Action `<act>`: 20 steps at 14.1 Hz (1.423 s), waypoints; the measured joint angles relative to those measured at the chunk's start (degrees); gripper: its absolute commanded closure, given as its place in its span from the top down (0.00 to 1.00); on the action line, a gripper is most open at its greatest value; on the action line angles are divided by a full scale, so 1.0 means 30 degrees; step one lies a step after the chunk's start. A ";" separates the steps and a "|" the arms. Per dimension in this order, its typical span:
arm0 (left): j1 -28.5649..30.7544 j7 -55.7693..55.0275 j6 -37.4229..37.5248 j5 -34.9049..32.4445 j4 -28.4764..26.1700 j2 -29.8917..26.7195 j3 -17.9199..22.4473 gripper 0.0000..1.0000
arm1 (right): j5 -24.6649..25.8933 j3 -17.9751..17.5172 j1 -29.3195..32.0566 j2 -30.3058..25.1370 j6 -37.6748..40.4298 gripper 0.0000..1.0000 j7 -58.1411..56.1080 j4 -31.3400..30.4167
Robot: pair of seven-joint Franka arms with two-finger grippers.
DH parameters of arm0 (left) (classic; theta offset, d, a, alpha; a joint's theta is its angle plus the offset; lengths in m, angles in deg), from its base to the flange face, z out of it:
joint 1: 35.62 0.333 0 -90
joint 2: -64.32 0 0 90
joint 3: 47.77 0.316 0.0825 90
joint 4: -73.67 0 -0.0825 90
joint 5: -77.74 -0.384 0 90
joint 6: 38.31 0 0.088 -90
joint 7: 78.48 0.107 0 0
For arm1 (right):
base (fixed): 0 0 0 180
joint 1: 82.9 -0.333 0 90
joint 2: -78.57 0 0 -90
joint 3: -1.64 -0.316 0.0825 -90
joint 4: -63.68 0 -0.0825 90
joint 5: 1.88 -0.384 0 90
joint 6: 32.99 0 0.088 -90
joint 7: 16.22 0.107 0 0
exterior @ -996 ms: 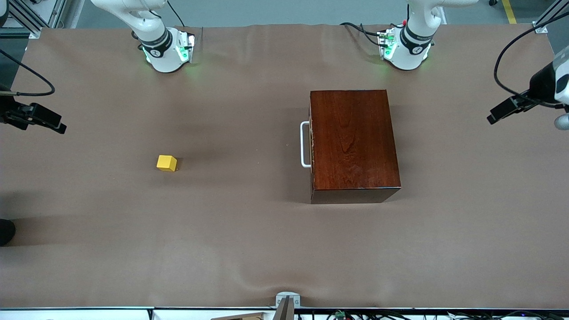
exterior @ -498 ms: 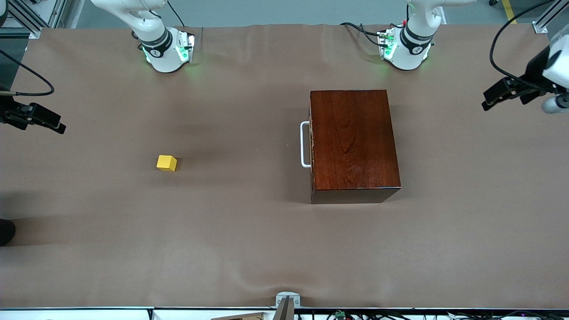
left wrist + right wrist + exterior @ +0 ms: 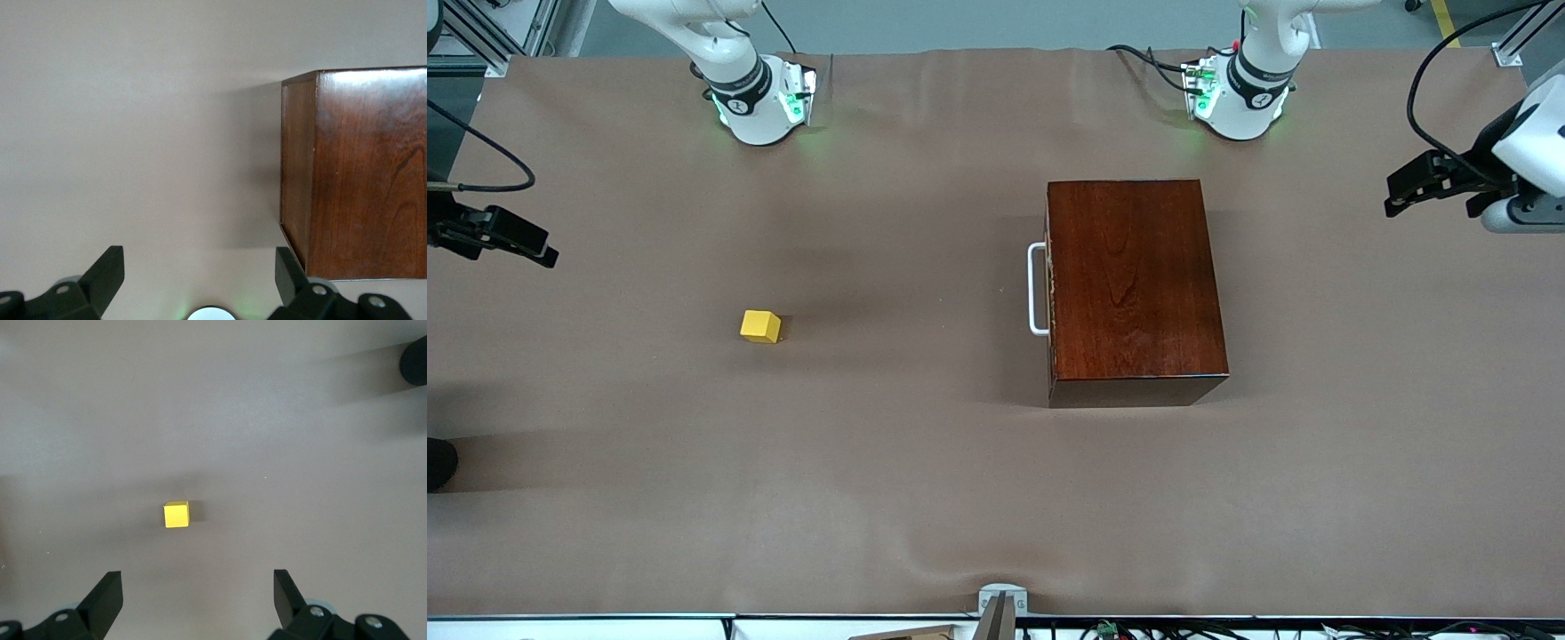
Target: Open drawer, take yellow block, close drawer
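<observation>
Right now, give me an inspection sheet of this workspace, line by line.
Surface: table under a brown cover, a few soft wrinkles.
Drawer: drawer shut flush in the wooden box; white handle faces the right arm's end.
Yellow block: yellow block on the bare cover, toward the right arm's end, apart from the box.
Clutter: a black round object at the table's edge, at the right arm's end.
Left gripper: left gripper open, empty, over the left arm's end of the table beside the box.
Right gripper: right gripper open, empty, over the right arm's end; this arm waits.
Cables: black cable loops to the left arm's wrist.
Surroundings: metal framing at the corners.
</observation>
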 measured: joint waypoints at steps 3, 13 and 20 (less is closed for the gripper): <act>-0.0250 0.1310 0.0188 -0.0197 0.0002 0.0076 -0.0024 1.00 | 0.0000 0.0000 0.0003 0.0000 0.0000 1.00 0.0000 0.0001; -0.0017 0.1614 -0.0183 -0.0242 -0.0070 0.0532 0.0000 1.00 | 0.0000 0.0001 0.0004 -0.0001 0.0000 1.00 0.0000 0.0001; 0.0006 0.0706 -0.1214 -0.0200 -0.0128 0.0601 0.0009 1.00 | 0.0000 0.0000 0.0004 -0.0001 0.0000 1.00 0.0000 0.0001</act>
